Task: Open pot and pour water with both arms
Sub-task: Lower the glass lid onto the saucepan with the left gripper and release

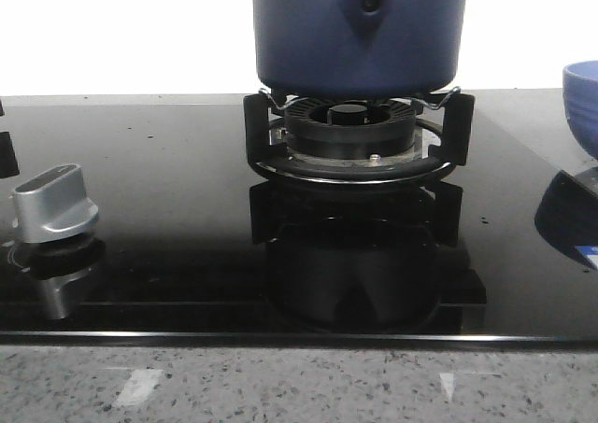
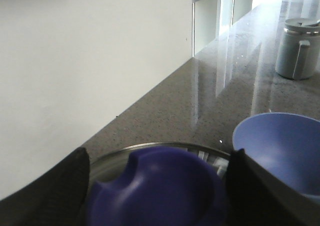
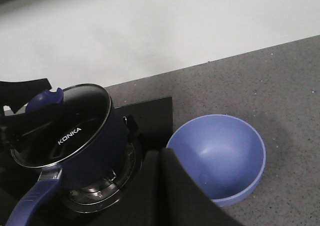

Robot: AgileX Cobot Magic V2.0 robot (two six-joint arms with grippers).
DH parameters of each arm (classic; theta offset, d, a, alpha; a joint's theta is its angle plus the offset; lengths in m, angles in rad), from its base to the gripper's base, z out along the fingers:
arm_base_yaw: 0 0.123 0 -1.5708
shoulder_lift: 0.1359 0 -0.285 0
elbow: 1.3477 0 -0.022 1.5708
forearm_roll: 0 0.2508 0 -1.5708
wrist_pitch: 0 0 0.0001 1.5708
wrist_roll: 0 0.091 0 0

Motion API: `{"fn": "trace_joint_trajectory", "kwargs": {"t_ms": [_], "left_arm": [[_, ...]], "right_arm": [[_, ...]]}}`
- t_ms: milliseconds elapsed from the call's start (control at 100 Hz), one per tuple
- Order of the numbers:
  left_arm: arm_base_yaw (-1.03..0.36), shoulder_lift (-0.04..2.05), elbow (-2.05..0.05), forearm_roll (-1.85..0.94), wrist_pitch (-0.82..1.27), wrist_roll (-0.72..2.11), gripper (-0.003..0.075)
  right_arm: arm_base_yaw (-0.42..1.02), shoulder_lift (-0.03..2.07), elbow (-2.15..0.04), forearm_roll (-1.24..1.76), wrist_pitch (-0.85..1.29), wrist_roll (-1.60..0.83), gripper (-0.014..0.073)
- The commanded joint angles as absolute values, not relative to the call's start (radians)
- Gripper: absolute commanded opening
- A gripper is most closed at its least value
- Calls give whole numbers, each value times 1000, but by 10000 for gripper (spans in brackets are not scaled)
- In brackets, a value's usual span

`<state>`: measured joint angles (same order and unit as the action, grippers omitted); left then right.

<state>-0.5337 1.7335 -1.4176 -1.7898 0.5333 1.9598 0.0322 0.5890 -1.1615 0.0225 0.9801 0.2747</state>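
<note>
Two black fingers (image 2: 75,178) of the left gripper (image 2: 157,186) stand on either side of the blue lid knob (image 2: 155,186), pressed against its flanks; the claw is clenched on the knob. In the right wrist view the same gripper (image 3: 22,118) reaches over the glass lid (image 3: 65,123), marked KONKA, which still sits on the rim of the pot (image 1: 357,33).

The pot, dark navy with a teardrop handle mount facing the front camera, rests on the black burner grate (image 1: 360,133) at the middle of the glossy black cooktop (image 1: 168,208). Its long blue handle (image 3: 32,203) juts out from the side.

The right gripper (image 3: 165,196) hangs apart from the pot, above the gap between it and the lighter-blue bowl (image 3: 220,156); only a dark finger shows, so I cannot tell whether it is released or clenched.

The bowl stands on the speckled grey counter (image 3: 280,86) just beside the cooktop's edge, to the robot's right of the pot. A white wall (image 3: 150,31) runs close behind the stove. A silver control knob (image 1: 54,204) sits well to the left of the burner. Farther along the counter stands a grey lidded jug (image 2: 298,49), well apart from the bowl. The counter's front strip (image 1: 299,386) lies before the cooktop.
</note>
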Motion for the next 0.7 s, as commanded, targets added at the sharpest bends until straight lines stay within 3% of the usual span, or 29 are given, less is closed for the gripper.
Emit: {"fn": "trace_joint_trajectory", "kwargs": {"t_ms": [0, 280, 450, 690], "left_arm": [[-532, 1639, -1456, -1873, 553, 1962, 505], [-461, 1494, -1416, -1870, 553, 1902, 480], [-427, 1322, -1280, -1854, 508, 1901, 335], [-422, 1027, -927, -1837, 325, 1901, 181]], "right_arm": [[35, 595, -1181, 20, 900, 261, -69], [45, 593, -1181, 20, 907, 155, -69], [92, 537, -1181, 20, 920, 72, -69], [102, 393, -1147, 20, 971, -26, -69]]}}
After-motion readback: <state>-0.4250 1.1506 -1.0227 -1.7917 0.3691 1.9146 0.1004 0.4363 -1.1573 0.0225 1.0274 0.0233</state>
